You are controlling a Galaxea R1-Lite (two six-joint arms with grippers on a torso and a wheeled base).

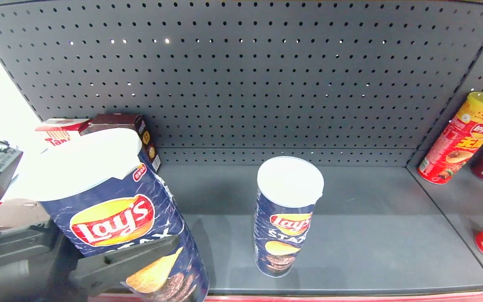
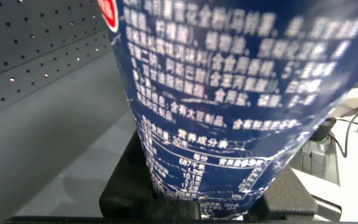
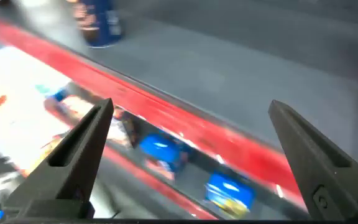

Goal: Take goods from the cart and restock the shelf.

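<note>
Closest up is a dark blue chip can (image 1: pixel 115 218), clamped by the left gripper (image 2: pixel 204 202) low on its body, at the front left corner of the grey shelf (image 1: pixel 371 235). Can't tell if its base touches the board. A second blue can (image 1: pixel 285 218) stands upright mid-shelf, well apart from it. Two boxes (image 1: pixel 136 126) sit behind the held one, and red cans (image 1: pixel 459 138) are off to the right. The right gripper (image 3: pixel 191 106) hangs with fingers spread wide and nothing in them, over the shelf's red front strip (image 3: pixel 241 137).
</note>
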